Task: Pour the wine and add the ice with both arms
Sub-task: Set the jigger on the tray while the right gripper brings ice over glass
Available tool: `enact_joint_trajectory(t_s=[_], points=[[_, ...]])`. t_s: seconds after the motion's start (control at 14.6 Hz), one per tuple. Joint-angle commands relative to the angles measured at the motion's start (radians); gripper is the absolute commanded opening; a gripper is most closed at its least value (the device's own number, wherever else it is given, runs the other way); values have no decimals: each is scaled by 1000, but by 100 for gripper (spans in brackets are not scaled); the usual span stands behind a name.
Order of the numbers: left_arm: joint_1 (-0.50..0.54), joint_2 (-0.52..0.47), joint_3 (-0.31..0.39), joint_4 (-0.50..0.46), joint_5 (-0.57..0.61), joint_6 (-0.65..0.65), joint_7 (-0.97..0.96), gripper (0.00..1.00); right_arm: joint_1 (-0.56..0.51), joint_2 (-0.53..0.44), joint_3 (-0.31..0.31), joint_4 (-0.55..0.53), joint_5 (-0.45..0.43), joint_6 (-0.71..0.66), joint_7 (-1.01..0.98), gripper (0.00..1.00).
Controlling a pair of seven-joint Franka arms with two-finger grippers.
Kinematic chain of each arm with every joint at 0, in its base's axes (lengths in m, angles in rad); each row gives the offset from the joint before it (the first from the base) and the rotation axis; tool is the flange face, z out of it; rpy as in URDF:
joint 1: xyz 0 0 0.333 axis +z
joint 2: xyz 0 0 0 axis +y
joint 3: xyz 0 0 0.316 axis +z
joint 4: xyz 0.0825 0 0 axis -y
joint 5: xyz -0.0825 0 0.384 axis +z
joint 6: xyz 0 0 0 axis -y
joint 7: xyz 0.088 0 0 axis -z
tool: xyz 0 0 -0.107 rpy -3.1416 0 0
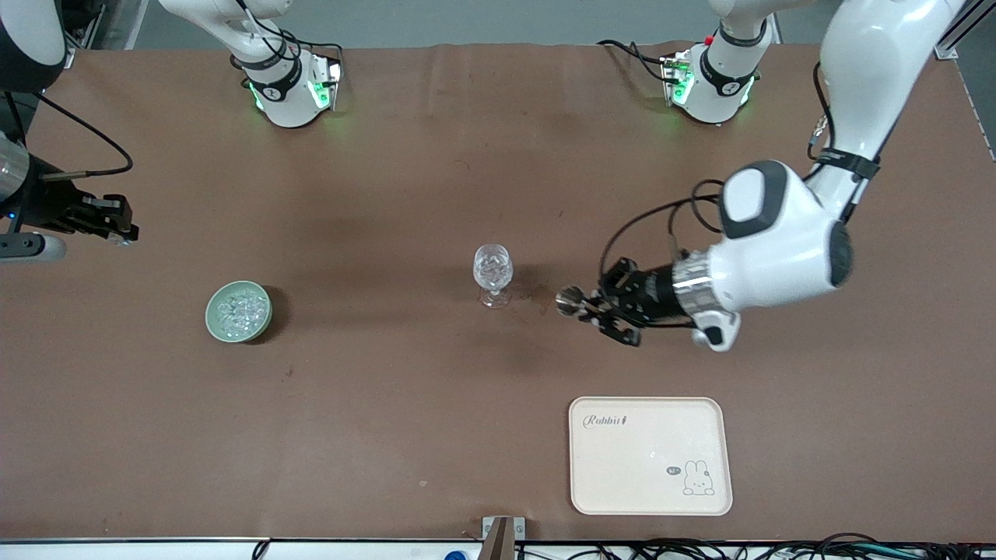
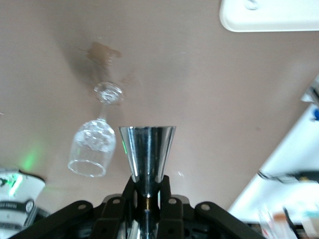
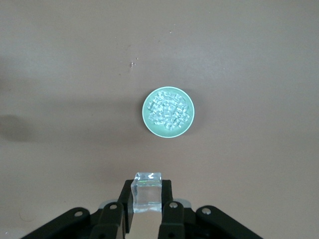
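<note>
Two hands are up over the brown counter (image 1: 405, 404), and each is closed on something. The left hand (image 1: 595, 307) pinches the narrow waist of a steel jigger (image 2: 147, 152), held out sideways with its flared mouth pointing at the stemmed glass (image 1: 492, 274). The jigger hangs just beside that glass without touching it. The glass stands upright near the middle of the counter, with clear lumps glinting in its bowl, and a dark wet stain (image 1: 537, 294) marks the counter by its foot.

The right hand (image 1: 117, 225) hovers by the counter's edge at the right arm's end, its fingers clamped on a single clear ice cube (image 3: 147, 191). Nearer the front camera than that hand's spot sits a small pale green bowl (image 1: 212, 319) heaped with ice (image 1: 239, 309), well apart from the glass.

A cream tray (image 1: 650, 459) printed with a rabbit lies near the counter's front edge, toward the left arm's end.
</note>
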Motion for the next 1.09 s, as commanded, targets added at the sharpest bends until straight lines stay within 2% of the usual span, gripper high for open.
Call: enact_joint_trajectory(t_s=[0.0, 0.14, 0.41, 0.75, 1.02], points=[[77, 93, -19, 46, -132, 2, 200, 1, 62, -15, 3, -11, -14, 25, 106, 3], [103, 165, -12, 81, -192, 2, 303, 1, 116, -3, 3, -9, -3, 43, 136, 3], [109, 310, 52, 175, -263, 10, 443, 1, 277, 55, 4, -8, 5, 147, 319, 2], [120, 459, 92, 255, -465, 12, 610, 1, 447, 195, 6, 26, 5, 302, 514, 2], [118, 568, 121, 290, -586, 25, 783, 1, 570, 350, 6, 138, 0, 337, 660, 2]])
